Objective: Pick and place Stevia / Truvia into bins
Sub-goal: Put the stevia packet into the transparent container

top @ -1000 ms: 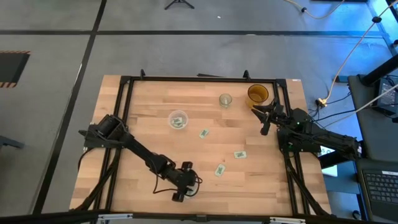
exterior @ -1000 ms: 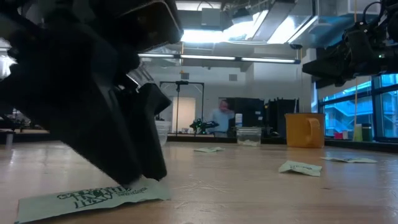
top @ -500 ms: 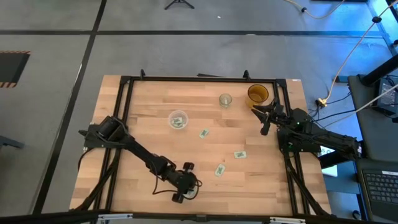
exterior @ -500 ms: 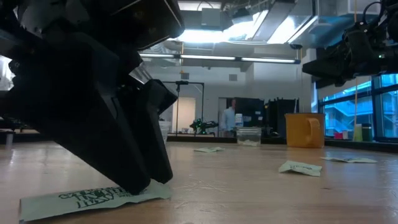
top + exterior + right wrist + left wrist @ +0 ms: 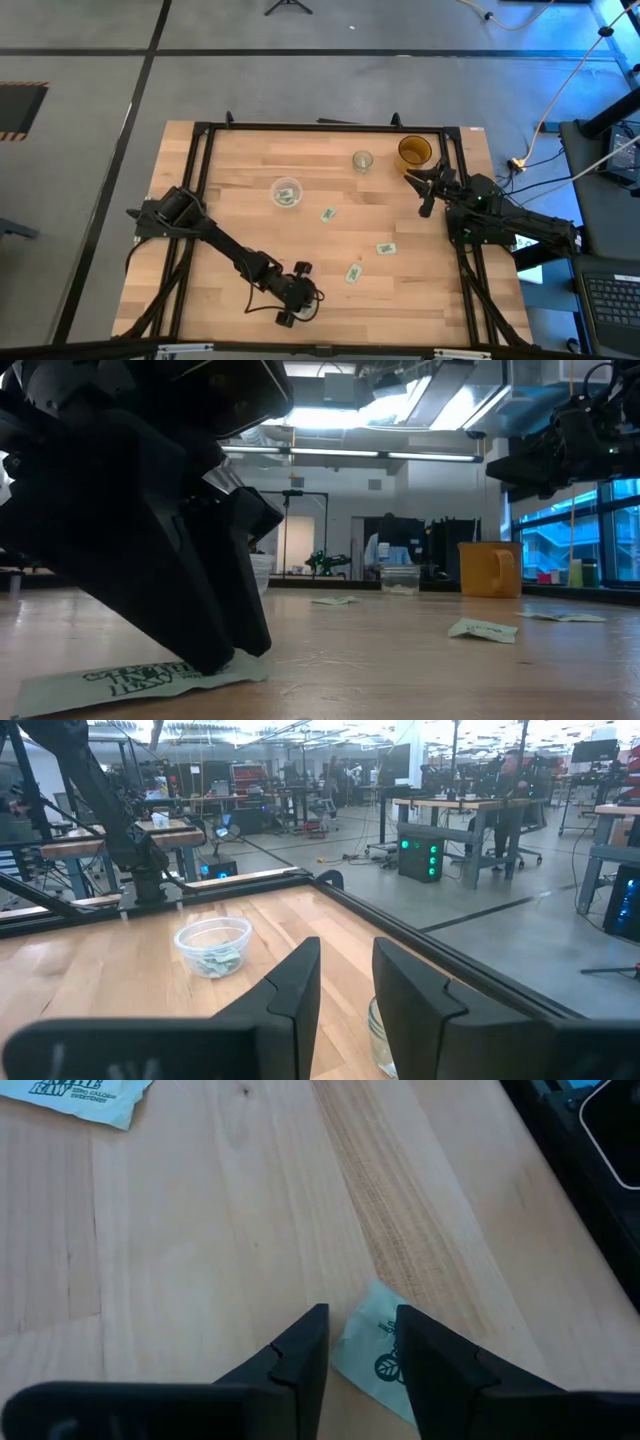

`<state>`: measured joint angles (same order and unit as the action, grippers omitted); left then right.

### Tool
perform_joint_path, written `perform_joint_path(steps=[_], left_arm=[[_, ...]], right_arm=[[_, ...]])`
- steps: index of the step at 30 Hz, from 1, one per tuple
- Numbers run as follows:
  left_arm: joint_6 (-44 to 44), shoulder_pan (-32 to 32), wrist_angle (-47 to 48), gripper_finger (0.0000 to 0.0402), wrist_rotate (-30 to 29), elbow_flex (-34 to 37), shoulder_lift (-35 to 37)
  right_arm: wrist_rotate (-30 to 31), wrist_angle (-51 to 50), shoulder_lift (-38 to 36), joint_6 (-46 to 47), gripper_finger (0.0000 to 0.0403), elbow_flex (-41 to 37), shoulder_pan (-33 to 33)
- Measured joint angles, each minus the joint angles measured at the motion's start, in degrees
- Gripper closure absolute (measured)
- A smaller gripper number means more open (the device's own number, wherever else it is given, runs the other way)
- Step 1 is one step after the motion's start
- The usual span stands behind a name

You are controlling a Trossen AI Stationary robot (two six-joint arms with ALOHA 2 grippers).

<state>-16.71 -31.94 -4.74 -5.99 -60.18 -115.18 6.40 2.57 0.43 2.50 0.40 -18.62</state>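
A pale green sachet (image 5: 120,685) lies flat on the table near its near edge. My left gripper (image 5: 361,1316) stands on it from above, open by a narrow gap, and one corner of the sachet (image 5: 372,1350) shows in that gap. In the high view my left gripper (image 5: 290,305) hides this sachet. Three more sachets (image 5: 327,214) (image 5: 385,248) (image 5: 352,273) lie flat mid-table. The wide clear cup (image 5: 287,192) holds sachets. My right gripper (image 5: 422,190) waits in the air beside the amber cup (image 5: 414,152), its fingers a little apart (image 5: 345,945). My left gripper touches the sachet with its fingertips (image 5: 215,660), coming from above at a slant. They stand on the end of the sachet (image 5: 245,665) that lies toward the table's right. One finger (image 5: 430,1360) covers part of it. The sachet stays flat on the table.
A small clear glass (image 5: 362,160) stands next to the amber cup near the far edge. A black frame rail (image 5: 455,200) runs along the table's right side. Another sachet (image 5: 85,1095) lies a short way beyond my left gripper. A person stands in the room far behind the table (image 5: 385,550).
My left gripper has shifted slightly toward the table's near edge with its fingertips on the sachet. The sachet has slid a little along the table toward the near-left and stays flat.
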Motion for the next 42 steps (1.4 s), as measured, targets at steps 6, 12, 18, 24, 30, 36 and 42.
perform_joint_path(steps=[6,12,18,24,30,36,42], left_arm=[[-0.04,0.0,0.0,0.0306,-0.37,0.04,0.0],[-0.07,0.0,0.0,0.0324,-0.54,0.07,0.0],[-0.19,0.07,-0.13,0.0333,-0.47,0.11,0.0],[-0.55,0.07,-1.04,0.0339,-0.47,0.2,0.0],[-0.26,0.02,-1.81,0.0356,-1.44,0.22,0.26],[-0.22,0.22,-1.79,0.0384,-1.52,0.22,0.5],[-0.11,0.22,-1.7,0.0399,-1.59,0.22,0.73]], right_arm=[[0.02,0.0,0.0,0.0,0.0304,0.0,0.0],[0.0,0.0,-0.02,0.0,0.0304,-0.02,-0.02],[0.02,0.0,0.0,0.0,0.0304,0.0,-0.01],[0.02,0.0,0.0,0.0,0.0304,0.0,-0.01],[0.02,0.0,-0.01,0.0,0.0304,0.0,-0.01],[0.02,0.0,0.0,0.0,0.0304,0.0,0.0],[0.02,0.0,0.0,0.0,0.0304,-0.01,0.0]])
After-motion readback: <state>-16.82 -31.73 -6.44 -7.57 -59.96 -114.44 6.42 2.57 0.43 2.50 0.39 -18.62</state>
